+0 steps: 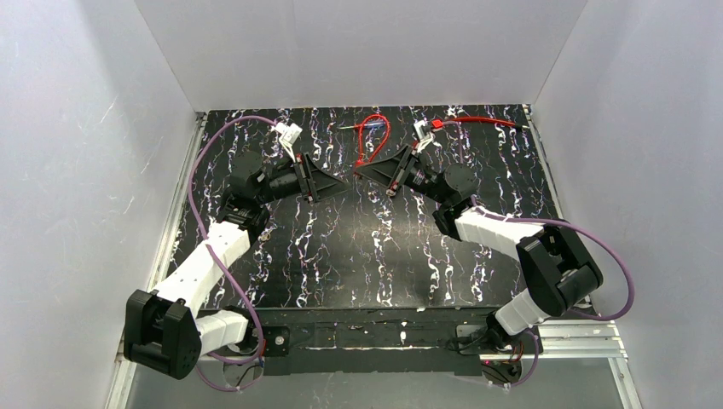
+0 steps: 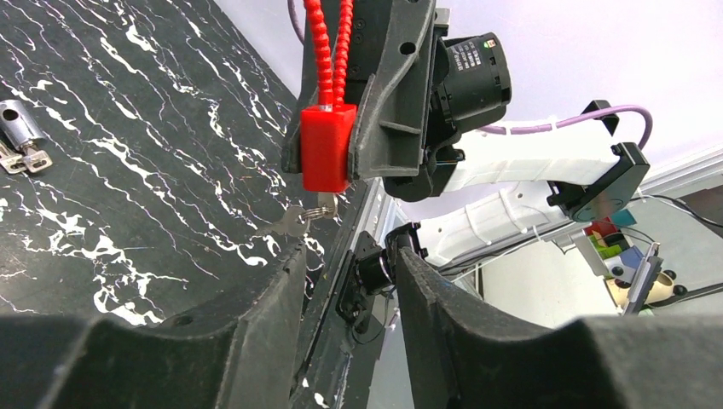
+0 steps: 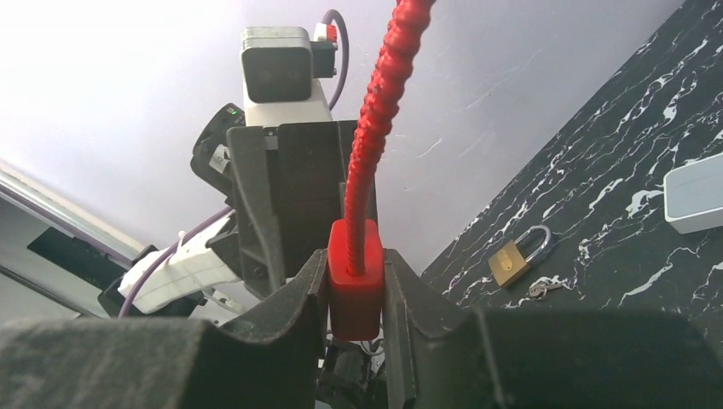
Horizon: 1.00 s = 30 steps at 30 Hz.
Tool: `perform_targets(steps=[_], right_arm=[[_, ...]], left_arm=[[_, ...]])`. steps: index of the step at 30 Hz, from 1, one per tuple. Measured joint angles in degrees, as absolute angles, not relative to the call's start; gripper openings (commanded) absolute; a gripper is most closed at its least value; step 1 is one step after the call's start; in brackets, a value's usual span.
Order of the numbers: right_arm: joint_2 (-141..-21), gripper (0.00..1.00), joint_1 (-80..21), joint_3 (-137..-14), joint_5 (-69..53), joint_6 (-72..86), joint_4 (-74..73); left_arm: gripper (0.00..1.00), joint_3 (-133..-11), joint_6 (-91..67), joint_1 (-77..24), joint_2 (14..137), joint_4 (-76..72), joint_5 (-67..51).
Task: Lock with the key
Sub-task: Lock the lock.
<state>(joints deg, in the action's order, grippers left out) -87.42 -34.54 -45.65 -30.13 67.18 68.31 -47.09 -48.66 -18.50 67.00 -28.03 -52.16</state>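
Observation:
A red cable lock (image 3: 354,290) sits clamped between the fingers of my right gripper (image 3: 355,264), held above the table's middle back (image 1: 365,170). Its ribbed red cable (image 3: 382,119) rises from the body and loops back (image 1: 373,136). In the left wrist view the lock body (image 2: 326,149) hangs in the right fingers (image 2: 394,94), and a small silver key (image 2: 298,222) sticks out of its underside. My left gripper (image 2: 349,254) faces it from the left (image 1: 339,182), open, with nothing between its jaws and the key just past its fingertips.
A brass padlock (image 3: 511,260) with a small key (image 3: 538,290) lies on the black marbled table (image 1: 384,256). A white box (image 3: 695,198) sits nearby. A chrome piece with keys (image 2: 19,128) lies to one side. A second red cable (image 1: 477,121) rests at the back right. White walls enclose the table.

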Motion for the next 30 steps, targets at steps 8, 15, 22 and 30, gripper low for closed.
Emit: perform_targets(steps=[8,15,22,30], right_arm=[[-88.47,0.01,-35.16,-48.14,-29.76,67.31,67.51],[-89.01,0.01,-35.9,-48.29,-29.69,68.01,67.57],[-89.3,0.01,-36.1,-48.64,-28.95,68.99,69.06],[-89.62,0.01,-36.14,-48.64,-28.69,69.6,69.52]], left_arm=[[0.48,-47.75,-48.6,-18.61,67.55,-28.16,-52.07],[0.37,-51.4,-48.31,-19.49,70.43,-28.25,-51.86],[0.32,-52.9,-48.05,-19.7,71.83,-28.29,-51.51],[0.27,-52.82,-48.64,-19.73,72.01,-28.25,-51.53]])
